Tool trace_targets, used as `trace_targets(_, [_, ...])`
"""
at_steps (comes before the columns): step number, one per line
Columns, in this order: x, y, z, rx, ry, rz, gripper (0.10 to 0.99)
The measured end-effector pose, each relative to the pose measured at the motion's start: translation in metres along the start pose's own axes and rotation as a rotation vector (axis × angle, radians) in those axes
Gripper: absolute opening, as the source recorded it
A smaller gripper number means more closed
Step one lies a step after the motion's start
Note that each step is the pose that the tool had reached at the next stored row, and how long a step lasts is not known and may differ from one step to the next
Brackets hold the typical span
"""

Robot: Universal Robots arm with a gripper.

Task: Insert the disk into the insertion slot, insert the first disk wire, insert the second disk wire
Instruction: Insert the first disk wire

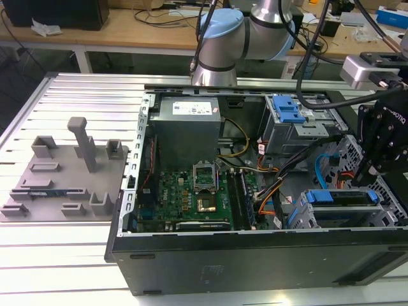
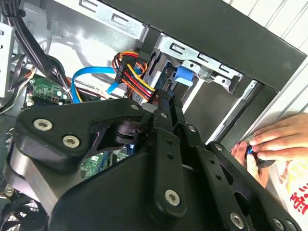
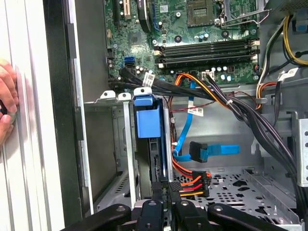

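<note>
Pinching a black plug trailing red, orange and yellow wires [image 3: 192, 184], the black two-finger gripper [image 3: 166, 186] hangs at the rear of the silver hard drive in its bright blue plastic carrier [image 3: 144, 120], already seated in the low grey perforated sheet-metal cage [image 3: 126, 144]. Success likely depends on keeping plug square to drive, pressing straight, clear of the loose flat blue cable [image 3: 214, 150].

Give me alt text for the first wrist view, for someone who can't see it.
The disk, in its blue carrier, sits in the grey insertion slot of an open computer case, with the gripper close to it beside a red, orange and yellow wire bundle. A blue cable runs nearby, and a person's hand rests outside the case.
</note>
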State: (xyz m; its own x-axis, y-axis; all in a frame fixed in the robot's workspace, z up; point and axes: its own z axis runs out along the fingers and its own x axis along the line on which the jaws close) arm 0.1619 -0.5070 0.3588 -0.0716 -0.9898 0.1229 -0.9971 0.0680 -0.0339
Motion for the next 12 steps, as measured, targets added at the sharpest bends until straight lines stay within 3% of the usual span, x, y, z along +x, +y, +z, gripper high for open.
trace_targets(12, [-0.0002,-0.0006,0.0014,-0.004,0.0020,0.033,0.165])
